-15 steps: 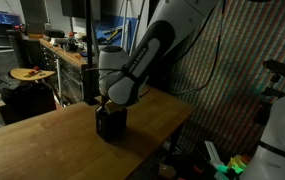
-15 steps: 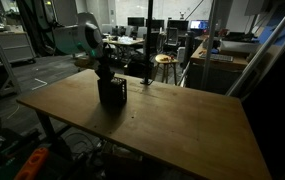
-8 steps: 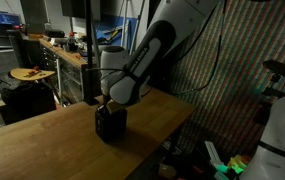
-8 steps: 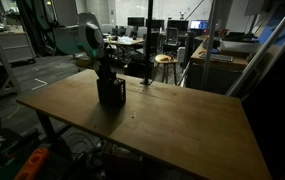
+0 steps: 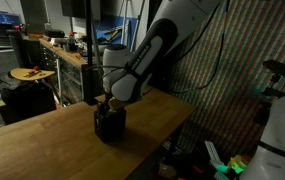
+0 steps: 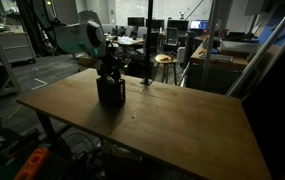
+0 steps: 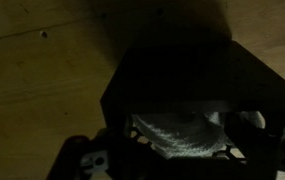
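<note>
Rising a little since a second ago, the arm is carrying the gripper [image 5: 104, 103] slightly higher over the black box [image 5: 109, 125], which has shifted slightly.

Surroundings: a dark upright pole [image 5: 89, 50] is standing just behind the box. A stool [image 5: 30, 74] with a round wooden top is standing well to the far left. Nothing is lying between the gripper and the box top.

Fingers: I am hovering them at the open top of the box. In the wrist view they are sitting in deep shadow, and they are open, but I cannot tell whether they are touching anything. A pale ribbed object [image 7: 187, 135] is lying inside the box, just below them.

Surface and room: the box is standing upright on a bare wooden table [image 6: 182, 130], toward its far left part. A patterned mesh wall [image 5: 222, 80] is hanging to the right, and the room is dimly lit.
</note>
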`<control>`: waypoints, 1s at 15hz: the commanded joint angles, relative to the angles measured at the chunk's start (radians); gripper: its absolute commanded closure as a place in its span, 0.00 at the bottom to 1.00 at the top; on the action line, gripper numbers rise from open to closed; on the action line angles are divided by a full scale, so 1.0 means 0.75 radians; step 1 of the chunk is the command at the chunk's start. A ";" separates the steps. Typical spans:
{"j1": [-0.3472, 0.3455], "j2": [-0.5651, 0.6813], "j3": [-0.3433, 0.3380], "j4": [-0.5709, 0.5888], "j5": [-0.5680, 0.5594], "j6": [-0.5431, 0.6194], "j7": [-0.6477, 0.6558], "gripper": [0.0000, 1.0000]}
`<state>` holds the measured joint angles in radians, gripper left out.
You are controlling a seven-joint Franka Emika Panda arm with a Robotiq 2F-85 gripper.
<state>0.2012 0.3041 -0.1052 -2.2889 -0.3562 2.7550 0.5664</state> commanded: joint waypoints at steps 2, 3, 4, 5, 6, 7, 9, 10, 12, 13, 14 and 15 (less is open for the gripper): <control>0.038 -0.084 -0.033 -0.028 -0.020 -0.025 0.023 0.32; 0.041 -0.094 -0.035 -0.028 -0.027 -0.026 0.027 0.40; 0.043 -0.101 -0.035 -0.026 -0.035 -0.030 0.032 0.51; 0.043 -0.110 -0.032 -0.025 -0.040 -0.032 0.033 0.57; 0.042 -0.116 -0.029 -0.024 -0.045 -0.034 0.035 0.64; 0.042 -0.122 -0.026 -0.023 -0.050 -0.036 0.037 0.73; 0.041 -0.128 -0.019 -0.020 -0.054 -0.041 0.039 0.88; 0.040 -0.130 -0.015 -0.019 -0.054 -0.043 0.039 0.94; 0.040 -0.131 -0.010 -0.019 -0.050 -0.042 0.039 0.98; 0.039 -0.130 -0.008 -0.019 -0.049 -0.040 0.038 0.99; 0.038 -0.127 -0.006 -0.020 -0.047 -0.038 0.037 0.99; 0.037 -0.126 -0.005 -0.020 -0.046 -0.035 0.037 0.96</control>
<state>0.2233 0.2371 -0.1092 -2.2897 -0.3746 2.7354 0.5728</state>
